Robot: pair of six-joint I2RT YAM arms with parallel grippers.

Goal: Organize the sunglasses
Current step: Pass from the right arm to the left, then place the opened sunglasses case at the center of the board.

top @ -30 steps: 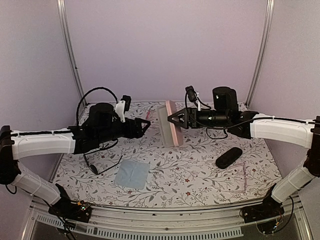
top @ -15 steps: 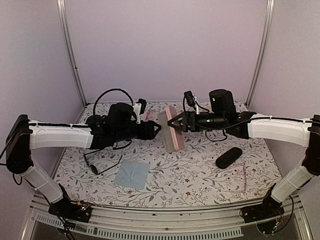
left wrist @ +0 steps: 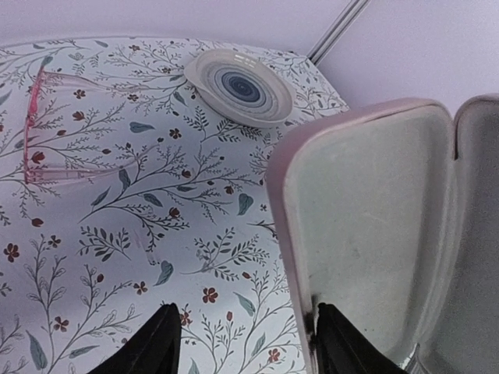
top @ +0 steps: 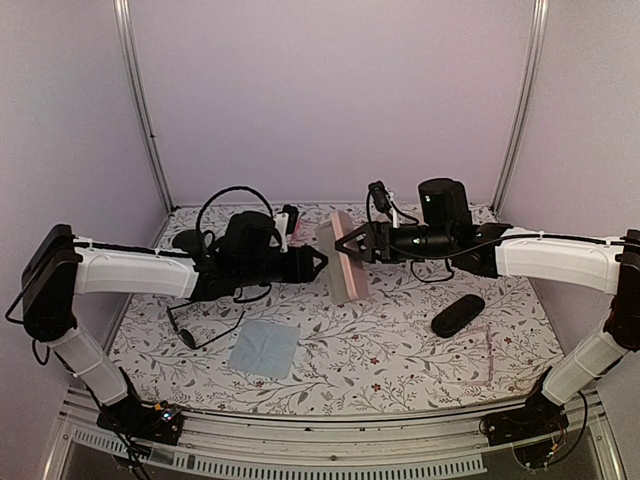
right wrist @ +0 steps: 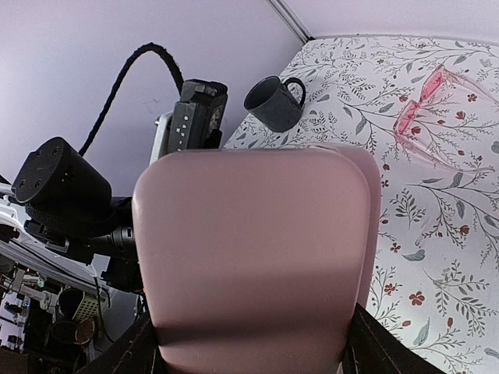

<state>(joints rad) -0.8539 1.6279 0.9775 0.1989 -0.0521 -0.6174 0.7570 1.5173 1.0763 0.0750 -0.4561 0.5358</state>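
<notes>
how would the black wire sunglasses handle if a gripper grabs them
The sunglasses look thin-wired, so they are probably light and easily bent. A slim arm sticks out to one side, so it may swing or fold when lifted.

Table (top: 400,350): white, grey leafy sprigs, small red flowers.
Open case (right wrist: 249,249): pale pink outside, off-white lining.
Sunglasses (top: 188,338): black frame, dark lenses.
Cloth (top: 265,347): light blue.
Oval case (top: 458,315): black.
Mug (right wrist: 273,103): dark grey.
Dish (left wrist: 242,84): white, concentric blue-grey rings.
Other glasses (right wrist: 421,117): translucent pink.
</notes>
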